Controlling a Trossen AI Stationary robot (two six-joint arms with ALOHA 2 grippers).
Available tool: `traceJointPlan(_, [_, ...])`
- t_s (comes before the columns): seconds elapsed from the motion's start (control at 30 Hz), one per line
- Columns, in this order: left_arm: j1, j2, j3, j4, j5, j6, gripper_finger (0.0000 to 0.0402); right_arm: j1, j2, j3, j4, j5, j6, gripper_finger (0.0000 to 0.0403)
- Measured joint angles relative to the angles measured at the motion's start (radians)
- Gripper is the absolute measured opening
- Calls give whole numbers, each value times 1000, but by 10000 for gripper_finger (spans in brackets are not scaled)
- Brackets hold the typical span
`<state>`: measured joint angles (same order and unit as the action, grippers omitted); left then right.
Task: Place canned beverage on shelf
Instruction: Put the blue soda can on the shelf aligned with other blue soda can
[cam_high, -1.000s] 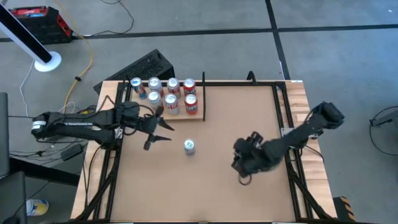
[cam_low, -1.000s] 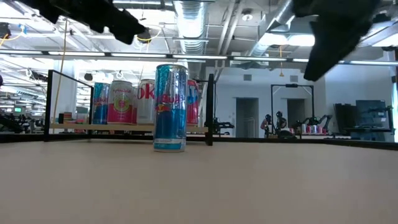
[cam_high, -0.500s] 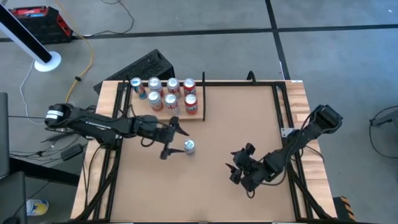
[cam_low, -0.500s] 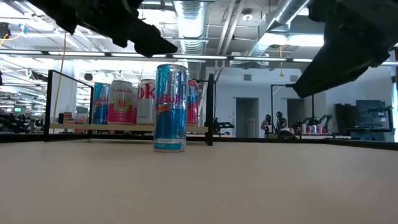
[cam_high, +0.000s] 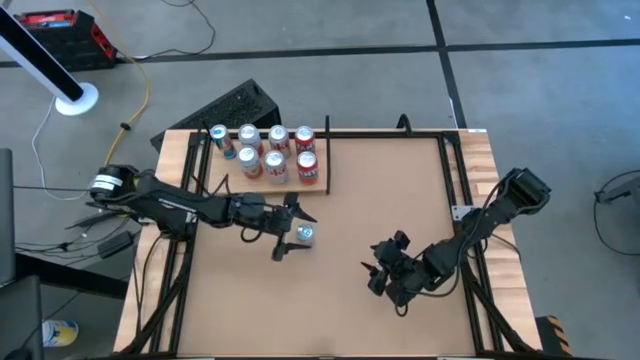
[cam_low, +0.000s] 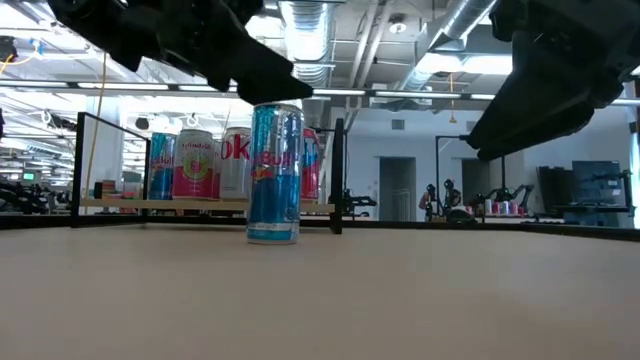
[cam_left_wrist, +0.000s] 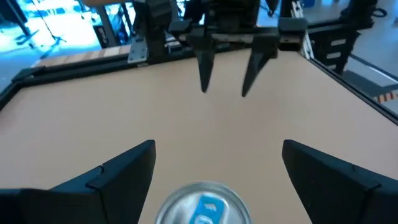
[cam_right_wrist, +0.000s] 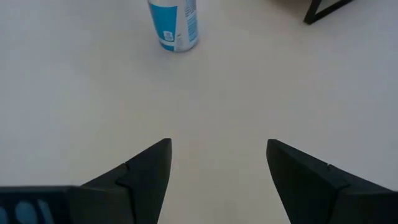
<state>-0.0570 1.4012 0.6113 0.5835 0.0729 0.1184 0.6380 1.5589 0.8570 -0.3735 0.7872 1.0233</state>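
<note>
A slim blue and silver can (cam_high: 306, 236) stands upright on the brown tabletop, left of the middle; it also shows in the low view (cam_low: 274, 172) and the right wrist view (cam_right_wrist: 174, 23). My left gripper (cam_high: 293, 235) is open, reaching from the table's left; its fingers stand on either side of the can's top (cam_left_wrist: 202, 202), a little above it (cam_low: 255, 72), touching nothing. The shelf (cam_high: 228, 172), a pale wood board with black rails, lies at the far left and bears several cans (cam_high: 276, 164). My right gripper (cam_high: 385, 276) is open and empty, right of the can.
Black rails (cam_high: 455, 190) frame the tabletop. The shelf's upright black post (cam_low: 338, 175) stands just behind and right of the blue can. Bare tabletop (cam_high: 380, 190) lies between the can and the right arm. A black box (cam_high: 235, 105) sits on the floor beyond the far edge.
My left gripper has reached toward the table's right and a little toward the near edge, up to the blue can, opening wider. My right gripper has drawn toward the near edge and come to rest. The can has not moved.
</note>
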Motion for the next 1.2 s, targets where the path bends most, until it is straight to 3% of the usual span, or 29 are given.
traceJointPlan(0.5, [0,25,27,5,-19,-30,337,17,0,0,20,-2,32,286])
traceJointPlan(0.9, [1,24,29,-16,-59,-34,395,17,0,0,20,-2,36,286])
traceJointPlan(1.2, [0,24,29,-72,-59,-31,396,17,0,0,20,-2,35,286])
